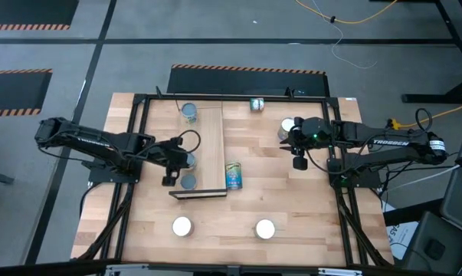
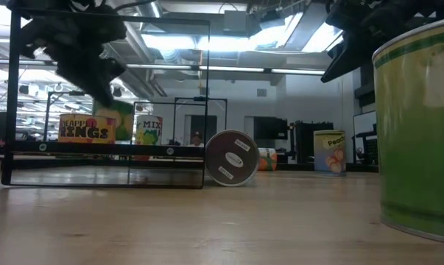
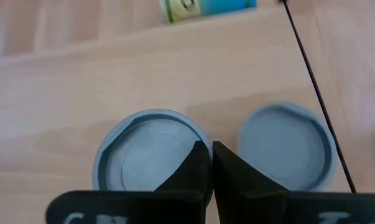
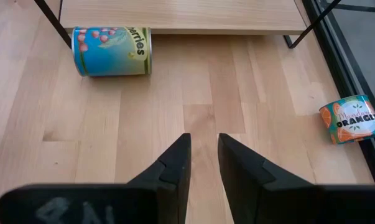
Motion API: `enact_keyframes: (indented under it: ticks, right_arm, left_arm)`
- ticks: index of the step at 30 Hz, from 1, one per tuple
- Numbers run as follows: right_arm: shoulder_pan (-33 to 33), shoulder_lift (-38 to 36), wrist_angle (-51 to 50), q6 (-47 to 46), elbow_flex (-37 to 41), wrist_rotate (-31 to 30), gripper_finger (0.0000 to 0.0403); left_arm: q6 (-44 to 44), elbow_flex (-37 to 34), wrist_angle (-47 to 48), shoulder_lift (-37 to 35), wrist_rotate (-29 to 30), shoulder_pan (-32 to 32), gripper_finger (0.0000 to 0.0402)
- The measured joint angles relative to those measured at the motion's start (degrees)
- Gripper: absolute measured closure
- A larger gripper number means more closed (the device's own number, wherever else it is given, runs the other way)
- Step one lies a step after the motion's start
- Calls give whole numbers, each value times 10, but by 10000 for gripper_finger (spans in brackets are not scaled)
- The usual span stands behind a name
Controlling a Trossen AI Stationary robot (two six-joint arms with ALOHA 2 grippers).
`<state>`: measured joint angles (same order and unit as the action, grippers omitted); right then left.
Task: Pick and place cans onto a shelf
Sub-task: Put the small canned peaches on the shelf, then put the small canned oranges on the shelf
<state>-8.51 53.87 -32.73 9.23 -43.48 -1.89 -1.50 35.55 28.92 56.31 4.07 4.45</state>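
While the left gripper (image 1: 172,162) hovers with fingers pressed together over two grey-topped cans (image 3: 151,149) on the shelf (image 1: 209,146) at centre-left of the high view, the right gripper (image 1: 299,157) waits at centre-right, fingers slightly apart, holding nothing. A blue can (image 1: 233,175) lies beside the shelf; two white-topped cans (image 1: 182,226) stand along the bottom.

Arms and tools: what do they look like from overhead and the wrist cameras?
Both arms are dark, jointed, with black cables looping near the wrists. The left tool and right tool each have two dark, tapered fingers. The right forearm carries white lettering, and a green light shows near its wrist.
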Motion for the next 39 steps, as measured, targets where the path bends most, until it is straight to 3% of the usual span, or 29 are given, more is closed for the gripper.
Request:
enact_keyframes:
  ticks: [30, 39]
  right_arm:
    - [0, 0, 0, 0, 0, 0, 318]
    - [0, 0, 0, 0, 0, 0, 318]
  left_arm:
    - [14, -15, -24, 0, -6, 2, 353]
    - [11, -15, -26, -2, -6, 2, 359]
